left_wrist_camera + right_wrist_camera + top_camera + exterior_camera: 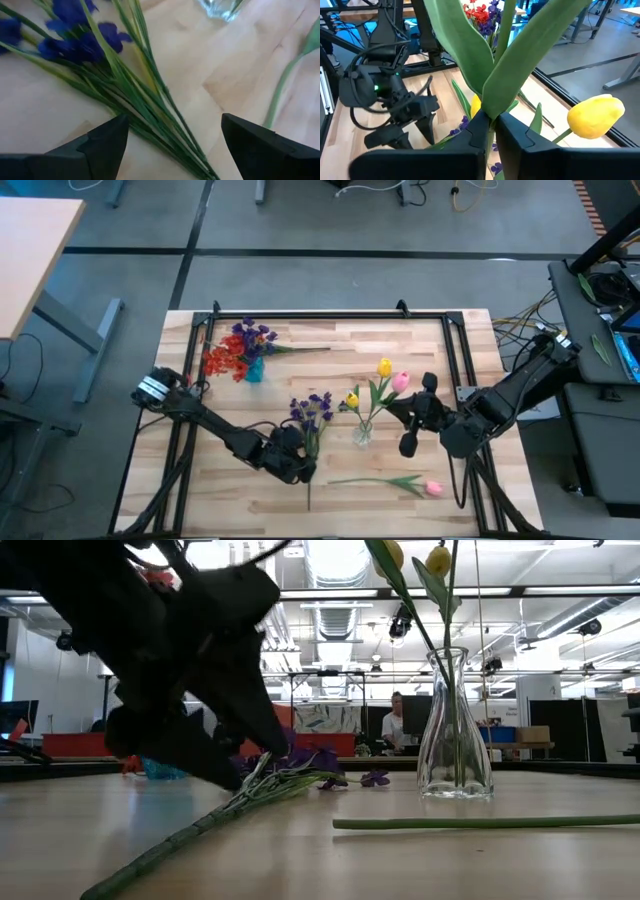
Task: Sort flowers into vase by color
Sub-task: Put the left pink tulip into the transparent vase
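Two grippers mid-table, left gripper (172, 142) spread astride purple flowers (312, 410), right gripper (492, 131) clenching tulip stem (507, 75).

Clear glass vase (455, 730), pale wood table (420, 355)

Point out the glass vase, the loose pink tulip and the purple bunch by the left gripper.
glass vase (455, 745): low view, on its clear body.
pink tulip (433, 489): high view, on the bud.
purple bunch (311, 409): high view, on the blooms.
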You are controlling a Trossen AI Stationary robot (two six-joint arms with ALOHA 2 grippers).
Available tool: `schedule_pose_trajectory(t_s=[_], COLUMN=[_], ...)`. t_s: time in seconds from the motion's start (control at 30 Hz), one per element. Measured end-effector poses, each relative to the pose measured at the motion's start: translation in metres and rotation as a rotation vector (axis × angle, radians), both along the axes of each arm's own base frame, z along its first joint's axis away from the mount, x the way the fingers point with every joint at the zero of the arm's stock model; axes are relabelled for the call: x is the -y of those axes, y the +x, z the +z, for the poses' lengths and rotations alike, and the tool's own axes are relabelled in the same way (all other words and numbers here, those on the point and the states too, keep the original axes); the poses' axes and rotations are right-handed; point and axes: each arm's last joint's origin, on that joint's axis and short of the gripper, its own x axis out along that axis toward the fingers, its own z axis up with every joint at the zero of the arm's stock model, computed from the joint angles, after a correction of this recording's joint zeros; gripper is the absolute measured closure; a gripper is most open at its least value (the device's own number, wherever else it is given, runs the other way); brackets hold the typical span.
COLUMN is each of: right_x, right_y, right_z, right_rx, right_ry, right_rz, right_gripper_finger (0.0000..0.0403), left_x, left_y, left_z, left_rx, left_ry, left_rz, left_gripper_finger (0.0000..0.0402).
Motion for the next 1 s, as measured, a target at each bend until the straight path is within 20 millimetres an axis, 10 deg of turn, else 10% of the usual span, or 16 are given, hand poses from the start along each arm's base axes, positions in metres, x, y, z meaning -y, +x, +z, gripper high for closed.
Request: schedule_pose_trajectory(t_s=[0.53, 1.0], right_x=[-0.001, -0.002], right_y=[0.001, -0.002], right_z=[-0.001, 0.000], right_rx=[-0.008, -0.030], right_ry=[0.053, 0.135], right_rz=[0.028, 0.084], right_gripper_finger=[0.0210, 0.0200], left_x=[0.008, 0.009], left_y=[0.026, 0.029], left_z=[-0.014, -0.013], left_rx=[-0.244, -0.372], left_ry=[0.102, 0.166], left_rz=[-0.001, -0.035], left_gripper_finger=[0.0123, 0.0326])
